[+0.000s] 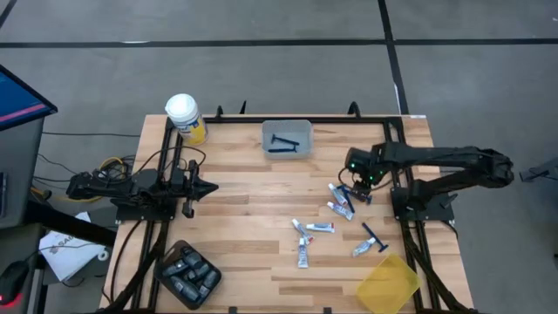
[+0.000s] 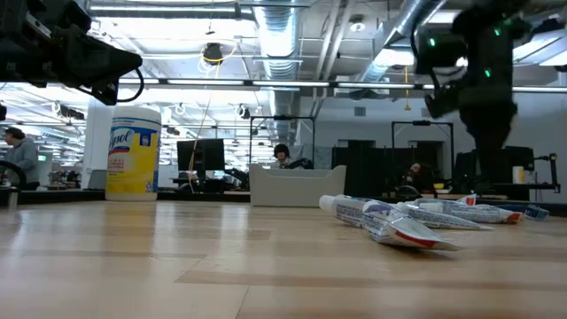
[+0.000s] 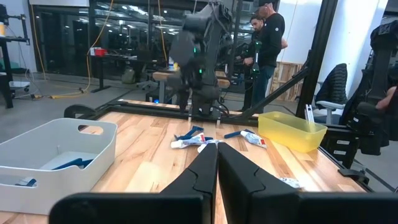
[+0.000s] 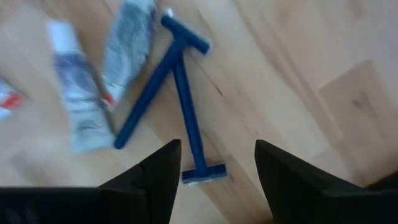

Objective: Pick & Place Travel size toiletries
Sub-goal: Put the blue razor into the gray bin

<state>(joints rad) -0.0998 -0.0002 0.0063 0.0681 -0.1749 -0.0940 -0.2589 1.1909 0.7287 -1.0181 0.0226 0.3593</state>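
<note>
Over the wooden table (image 1: 253,218), the right gripper (image 4: 214,163) hangs spread above two crossed blue T-shaped razors (image 4: 180,87), two razors lie in the grey bin (image 1: 287,138), tubes remain scattered, and the left gripper (image 3: 216,163), fingers together, waits at the left edge.

- desk (image 1: 253,253): light wood planks, black frame edge
- bin (image 1: 287,137): pale grey, two dark blue razors inside
- wipes canister (image 1: 187,119): yellow body, white lid; blue lettering on label in low view
- tray (image 1: 388,284): translucent yellow
- organizer box (image 1: 188,274): black, dark grey pods inside
- squeeze tubes (image 1: 342,201): white with blue and red marks
- crossed razors (image 4: 180,87): both solid blue
- lone razor (image 1: 376,235): blue
- right gripper (image 4: 214,177): black fingers; green lights on the wrist
- left gripper (image 3: 216,171): black
- floor (image 1: 261,70): grey, black lines
</note>
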